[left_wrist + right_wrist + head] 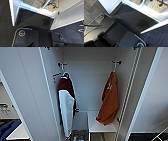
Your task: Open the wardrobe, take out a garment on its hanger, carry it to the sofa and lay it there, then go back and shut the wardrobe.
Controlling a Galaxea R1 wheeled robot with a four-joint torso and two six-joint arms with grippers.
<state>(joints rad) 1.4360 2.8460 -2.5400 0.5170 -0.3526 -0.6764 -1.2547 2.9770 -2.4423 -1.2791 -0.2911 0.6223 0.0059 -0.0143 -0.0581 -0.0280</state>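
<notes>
The wardrobe [25, 92] stands open in front of me, both white doors swung wide. Inside on the right, the orange garment [110, 102] hangs from a peg near the top, with a small white mark on its chest. Its white hanger [114, 69] shows as a thin hook above the collar. The garment's lower edge drapes onto a white shelf [100, 127]. A blue upholstered shape [7, 128] at the lower left, past the left door, looks like the sofa. Both wrist views look down on the dark carpet [35, 18] before the wardrobe's base [37, 11].
A maroon garment with white sleeves [66, 102] hangs inside on the left. Woven baskets [33, 3] [154, 5] sit on the wardrobe floor. The open doors [67, 18] [110, 5] jut out over the carpet on both sides. A white table edge [17, 133] lies at lower left.
</notes>
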